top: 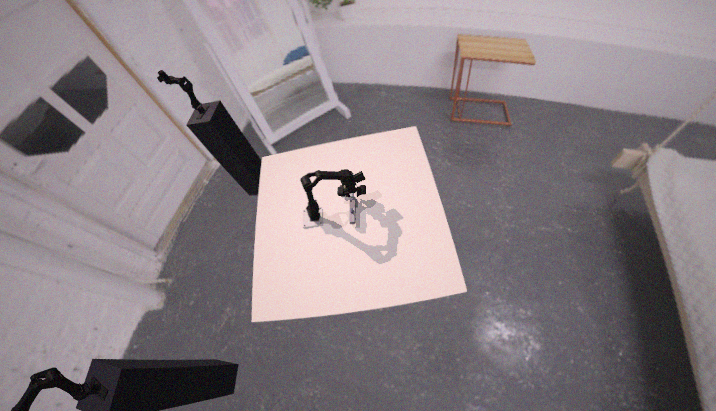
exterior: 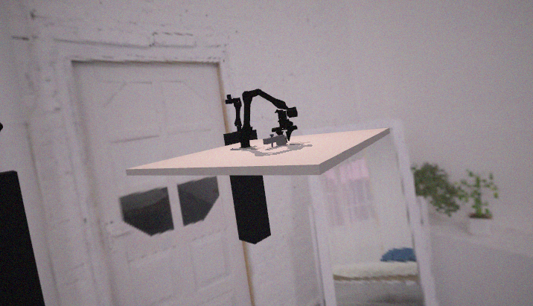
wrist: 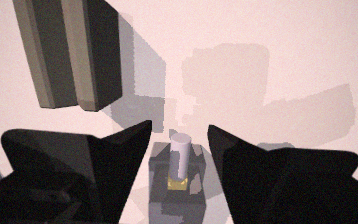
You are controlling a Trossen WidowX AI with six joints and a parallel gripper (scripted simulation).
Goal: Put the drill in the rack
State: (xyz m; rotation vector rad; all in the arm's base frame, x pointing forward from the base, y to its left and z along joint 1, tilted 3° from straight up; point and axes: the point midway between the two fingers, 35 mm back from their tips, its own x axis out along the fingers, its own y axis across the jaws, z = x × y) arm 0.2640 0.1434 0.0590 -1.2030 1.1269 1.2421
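My gripper (wrist: 180, 127) (exterior: 289, 137) is open, with its two black fingers partway apart. In the wrist view they stand on either side of the drill (wrist: 183, 155), a pale lilac upright rod, with a gap on each side. The drill stands in a brass collar (wrist: 177, 184) on the end of a dark grey holder (wrist: 176, 212). The rack (wrist: 50, 55), an olive-grey grooved block, is at the upper left of the wrist view, beyond the left finger. In the exterior view, a small T-shaped piece (exterior: 271, 135), perhaps the key, rises from the holder; the wrist view does not show it.
The arm's base (top: 313, 212) (exterior: 245, 141) stands on the pale pink table top (top: 316, 279) (exterior: 216, 164), beside the holder. The arm casts shadows over the table around the holder. Two other arms on black pedestals (top: 227, 147) (top: 174, 385) stand off the table.
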